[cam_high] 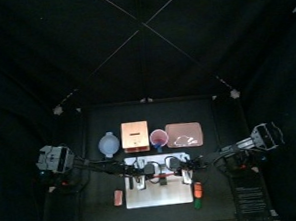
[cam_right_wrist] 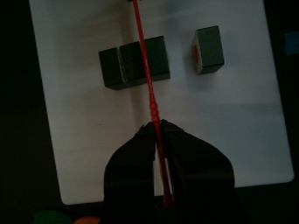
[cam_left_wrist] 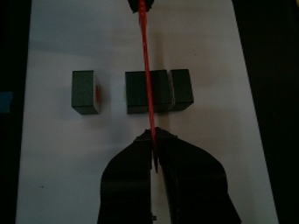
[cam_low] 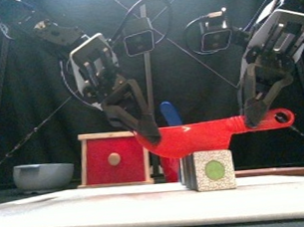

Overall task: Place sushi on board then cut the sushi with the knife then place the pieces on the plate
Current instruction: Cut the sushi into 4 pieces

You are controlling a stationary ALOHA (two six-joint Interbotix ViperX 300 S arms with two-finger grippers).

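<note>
The red knife is hanging level just over the dark green sushi. One piece is sitting apart on the white board, and the pink plate is lying behind.

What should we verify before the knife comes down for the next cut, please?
1. Left gripper shut on the red knife: ok.
2. Right gripper shut on the same knife: ok.
3. Sushi roll lies on the white board: ok.
4. Knife is held level over the roll: ok.
5. Blade lines up with a seam between blocks: cannot tell.
6. Cut piece lies apart from the blade: ok.
</note>
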